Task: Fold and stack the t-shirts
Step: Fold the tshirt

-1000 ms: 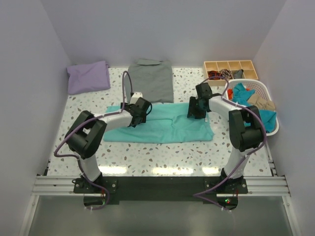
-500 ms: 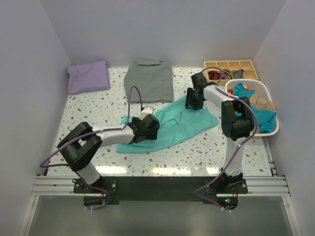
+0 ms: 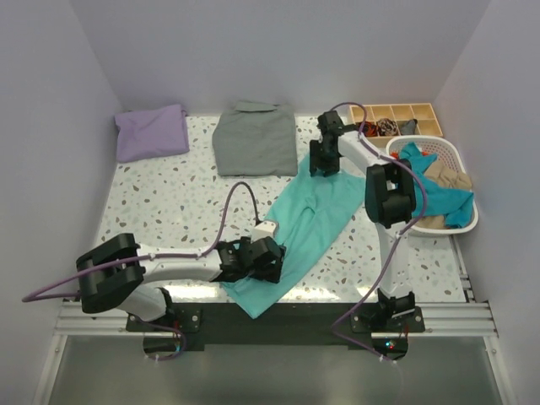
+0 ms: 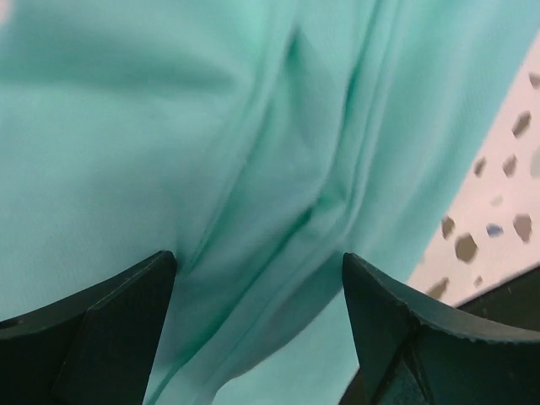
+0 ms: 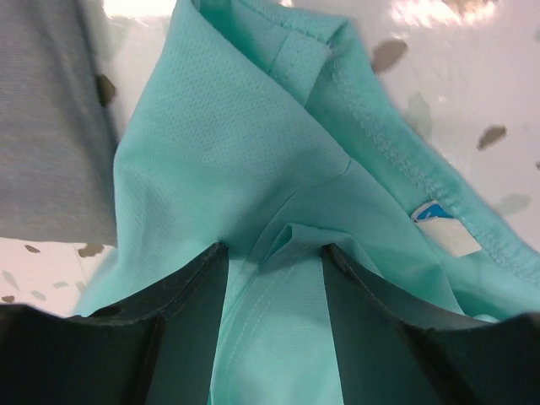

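Left gripper [image 3: 268, 263]: fingers spread wide, tips down on the near end of the turquoise t-shirt [image 3: 316, 215], with a loose ridge of cloth lying between them.
Right gripper [image 3: 321, 164]: narrowed onto the shirt's far end, with a fold loose between the fingers beside the collar and the white neck label [image 5: 439, 221].
Turquoise t-shirt: stretched slantwise between both grippers, from the far middle of the table [image 3: 160, 194] to its near edge.
Grey shirt [image 3: 256, 139]: folded at the far edge, just beside the right gripper.
Lavender t-shirt [image 3: 152, 131]: far left corner, well apart from both grippers.
Basket [image 3: 460, 156]: right edge, holding more clothes.
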Controlling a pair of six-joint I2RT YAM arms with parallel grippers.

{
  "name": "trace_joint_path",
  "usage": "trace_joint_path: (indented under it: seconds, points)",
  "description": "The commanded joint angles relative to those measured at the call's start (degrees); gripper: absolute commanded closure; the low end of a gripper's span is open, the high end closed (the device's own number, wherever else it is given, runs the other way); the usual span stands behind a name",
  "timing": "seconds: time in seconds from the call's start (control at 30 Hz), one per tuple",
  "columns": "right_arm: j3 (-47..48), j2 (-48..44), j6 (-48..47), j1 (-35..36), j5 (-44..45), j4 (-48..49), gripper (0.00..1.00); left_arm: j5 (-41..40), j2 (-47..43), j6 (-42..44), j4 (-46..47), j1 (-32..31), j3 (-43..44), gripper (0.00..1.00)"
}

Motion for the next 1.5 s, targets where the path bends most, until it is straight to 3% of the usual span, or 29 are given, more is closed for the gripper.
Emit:
trace_joint_path:
  seconds: [0.0,0.13,0.27,0.47,0.53,0.77,0.87,0.97,1.1,1.23,1.47]
  points:
    - [7.2,3.4,-5.9,1.4,-5.1,-2.9,0.48,12.0,2.2,-6.5,-15.2,-5.1,-1.9,0.15]
    - [6.9,-1.2,-8.0,1.4,-3.2,-0.2,0.47,-0.9,-0.3,-4.8,-23.4,-4.8,6.1,0.1]
    - [2.5,-12.1,-8.7,1.3,0.9,1.7,0.45,-11.3,-0.2,-0.2,-27.8,2.8,12.4,0.08]
    - [-7.4,-23.6,-7.3,1.3,9.2,0.8,0.45,-20.1,0.9,14.0,-20.3,13.8,19.7,0.07]
    - [-11.2,-27.5,-5.7,1.2,9.1,1.6,0.44,-18.5,2.7,20.4,-15.0,15.7,21.8,0.07]
    - [-28.9,-33.4,1.3,1.3,2.1,5.4,0.45,-13.8,11.0,30.6,-8.3,17.6,28.4,0.07]
    - [-34.4,-33.8,4.2,1.3,0.9,8.9,0.45,-8.3,14.5,35.0,-1.5,19.0,28.9,0.07]
    - [-37.2,-33.4,6.0,1.2,1.1,10.9,0.45,-1.3,19.2,36.8,-1.0,21.7,33.5,0.1]
    - [-37.7,-31.8,6.3,1.3,3.1,11.6,0.45,1.5,22.1,39.3,2.6,22.9,36.6,0.1]
    - [-34.9,-27.7,6.0,1.3,4.4,10.6,0.45,1.7,26.6,39.8,-1.4,23.4,41.7,0.1]
    - [-28.8,-19.7,6.4,1.2,7.5,8.4,0.45,6.7,27.9,35.5,0.2,23.5,38.0,0.11]
